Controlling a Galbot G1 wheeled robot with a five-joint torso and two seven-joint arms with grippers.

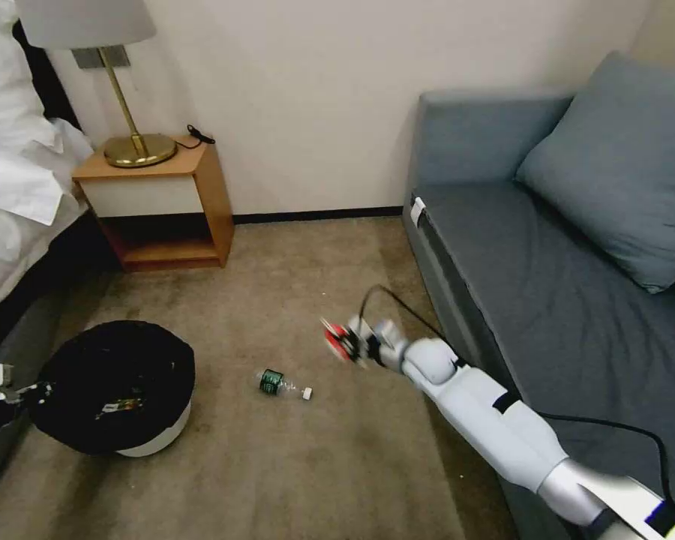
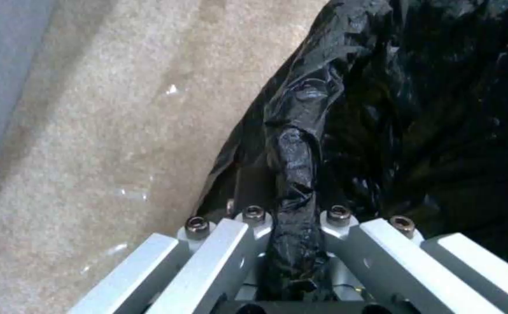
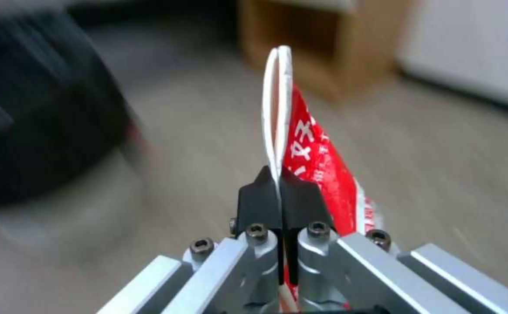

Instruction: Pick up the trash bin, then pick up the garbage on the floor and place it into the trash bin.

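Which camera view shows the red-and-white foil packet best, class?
The right wrist view: the red-and-white foil packet stands large there, pinched between the right gripper's shut fingers. The head view shows it small and blurred above the carpet. The left wrist view shows black bag instead.

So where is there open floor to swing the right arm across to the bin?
Bare carpet runs between the sofa and nightstand, and on toward the trash bin, gripped by the left gripper. The bottle lies midway; pass the right gripper and red packet above it.
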